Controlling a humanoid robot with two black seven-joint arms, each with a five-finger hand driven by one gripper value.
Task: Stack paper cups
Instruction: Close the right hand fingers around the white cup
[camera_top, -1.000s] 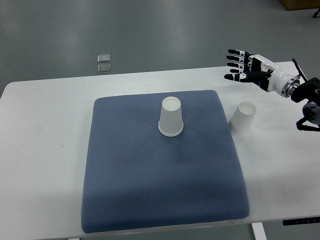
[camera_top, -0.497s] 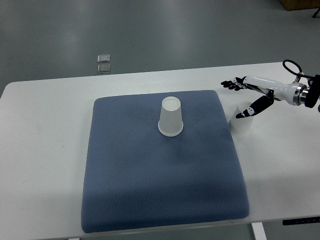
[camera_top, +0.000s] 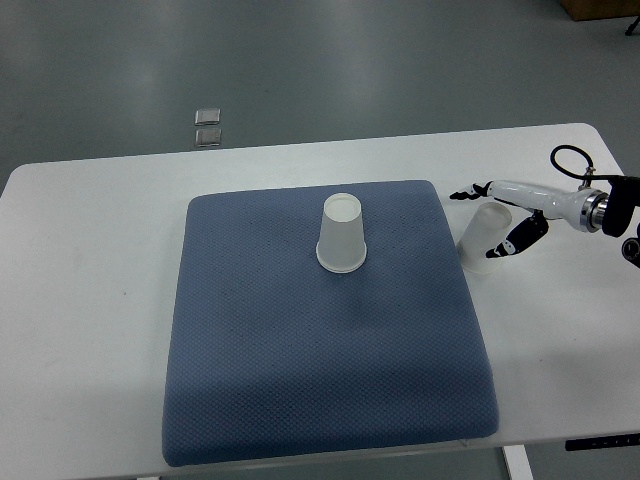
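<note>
Right hand (camera_top: 497, 218) wrapped around the inverted white paper cup (camera_top: 483, 240) on the white worktop (camera_top: 90, 260), just off the blue textured mat's (camera_top: 320, 350) 3 o'clock edge; fingers open, not yet clamped. Second inverted white paper cup (camera_top: 342, 234) on mat, 12 o'clock half. Close evenly, avoid crushing, lift straight. Versus one second back: hand lowered from 1 o'clock onto cup, palm turned.
</note>
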